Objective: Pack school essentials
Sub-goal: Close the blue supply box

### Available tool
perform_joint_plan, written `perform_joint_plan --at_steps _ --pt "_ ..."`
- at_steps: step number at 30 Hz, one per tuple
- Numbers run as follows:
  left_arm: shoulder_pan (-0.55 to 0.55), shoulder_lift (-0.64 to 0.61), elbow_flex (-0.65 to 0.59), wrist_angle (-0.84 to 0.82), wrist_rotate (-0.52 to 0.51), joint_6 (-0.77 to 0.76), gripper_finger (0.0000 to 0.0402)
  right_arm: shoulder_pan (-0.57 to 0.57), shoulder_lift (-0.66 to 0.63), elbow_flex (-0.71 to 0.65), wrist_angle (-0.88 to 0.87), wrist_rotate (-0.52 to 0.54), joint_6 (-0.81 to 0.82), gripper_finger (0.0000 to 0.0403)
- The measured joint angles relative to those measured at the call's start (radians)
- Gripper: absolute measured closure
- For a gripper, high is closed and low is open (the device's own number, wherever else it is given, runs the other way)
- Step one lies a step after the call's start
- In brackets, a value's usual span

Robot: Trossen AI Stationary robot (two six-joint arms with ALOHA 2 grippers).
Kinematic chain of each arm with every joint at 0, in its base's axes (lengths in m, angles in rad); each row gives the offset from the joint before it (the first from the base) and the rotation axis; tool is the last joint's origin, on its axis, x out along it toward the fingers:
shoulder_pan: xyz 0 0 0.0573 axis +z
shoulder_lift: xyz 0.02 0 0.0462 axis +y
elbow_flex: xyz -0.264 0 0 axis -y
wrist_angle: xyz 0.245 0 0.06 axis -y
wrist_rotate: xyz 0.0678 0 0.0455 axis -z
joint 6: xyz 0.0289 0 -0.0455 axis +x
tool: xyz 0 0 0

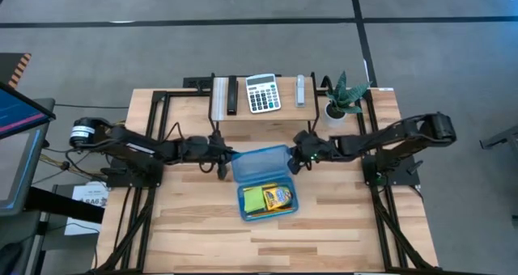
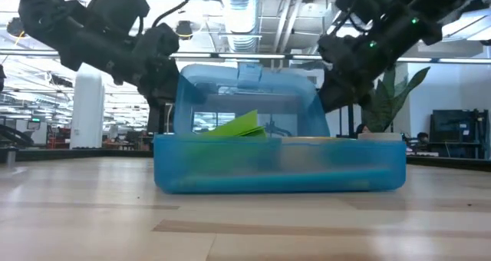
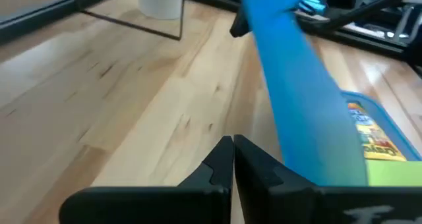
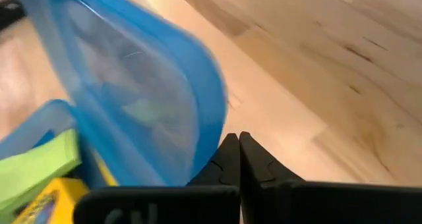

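An open blue plastic pencil box (image 1: 268,200) sits on the wooden table, its lid (image 1: 259,160) tipped up on the far side (image 2: 245,100). Inside lie a lime sticky-note pad (image 1: 253,199) and a yellow crayon box (image 1: 278,197). The pad also shows in the right wrist view (image 4: 39,168), the crayon box in the left wrist view (image 3: 369,135). My left gripper (image 1: 227,155) is shut at the lid's left edge. My right gripper (image 1: 296,160) is shut at its right edge. Pencils show in the box too; eraser and scissors do not show. My left gripper (image 3: 233,148) lies level beside the lid's left side edge (image 3: 290,118), coming from the table's left; whether a finger touches that edge I cannot tell. My right gripper (image 4: 239,145) comes level from the table's right, and the outer side of one shut finger (image 4: 221,159) meets the lid's rounded right corner (image 4: 211,128). The lid stands tilted up from the box.
At the far edge stand a grey-white calculator (image 1: 262,93), a small potted plant (image 1: 344,97), a dark bar (image 1: 232,95) and a grey item (image 1: 300,89). Black frame rails (image 1: 162,105) border the table. Bare wood lies near the box's front side.
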Motion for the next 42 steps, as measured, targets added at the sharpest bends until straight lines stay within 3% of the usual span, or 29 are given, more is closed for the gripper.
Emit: perform_joint_plan --at_steps 9,18,27,33,36,42 --pt "-0.072 -0.048 0.002 0.026 -0.001 -0.005 0.0401 0.089 -0.058 -0.002 -0.002 0.007 -0.020 0.0398" --pt "-0.244 -0.048 0.066 0.000 -0.005 -0.012 0.0401 0.202 -0.036 -0.002 0.128 -0.079 -0.079 0.0399" --pt "-0.442 -0.027 0.081 -0.064 -0.166 -0.083 0.0401 0.322 -0.037 -0.002 0.169 -0.088 -0.072 0.0398" --pt "-0.531 0.129 0.088 0.084 -0.287 -0.118 0.0401 0.350 0.045 0.000 0.276 -0.075 -0.071 0.0398" --pt "-0.558 0.244 0.129 0.158 -0.292 -0.137 0.0401 0.350 0.138 -0.001 0.351 -0.069 -0.087 0.0399" --pt "-0.610 0.409 0.267 0.144 -0.286 -0.159 0.0401 0.361 0.261 0.036 0.357 -0.081 -0.105 0.0399"
